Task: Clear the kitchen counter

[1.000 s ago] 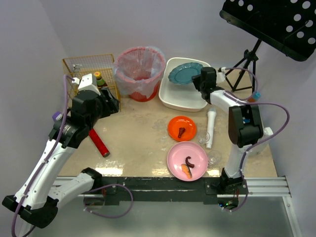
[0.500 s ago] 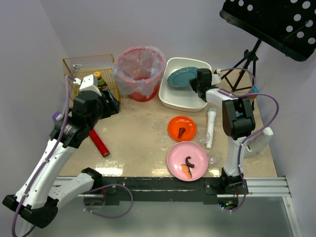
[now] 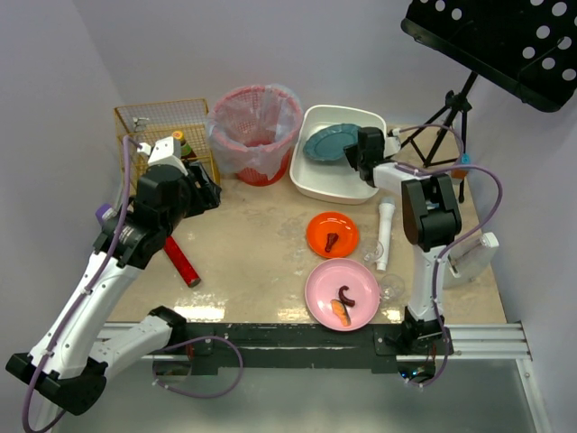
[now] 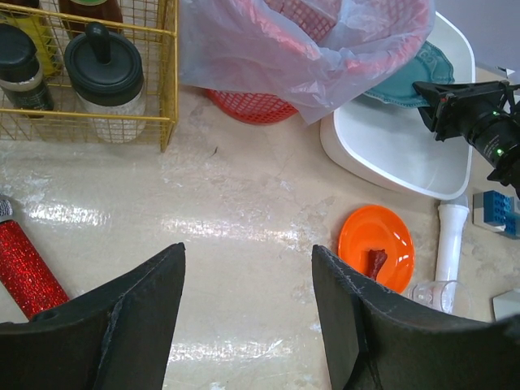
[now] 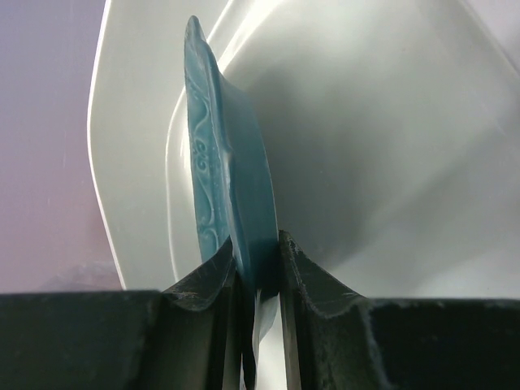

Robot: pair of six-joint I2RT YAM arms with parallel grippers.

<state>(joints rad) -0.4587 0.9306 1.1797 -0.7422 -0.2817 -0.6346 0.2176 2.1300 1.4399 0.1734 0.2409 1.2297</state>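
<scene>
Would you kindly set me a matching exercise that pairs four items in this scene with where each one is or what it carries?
Things:
1. teal embossed ceramic plate
2. small orange round plate
3. pink round plate
4. red glittery cylinder

States:
A. lying on the left side of the beige kitchen counter
B. pinched at its rim by the right gripper, over the white rectangular tub
C. nearest the black front rail, carrying a dark curl and an orange piece
D. carrying one dark red scrap

Pairs: 1-B, 2-D, 3-C, 4-A
</scene>
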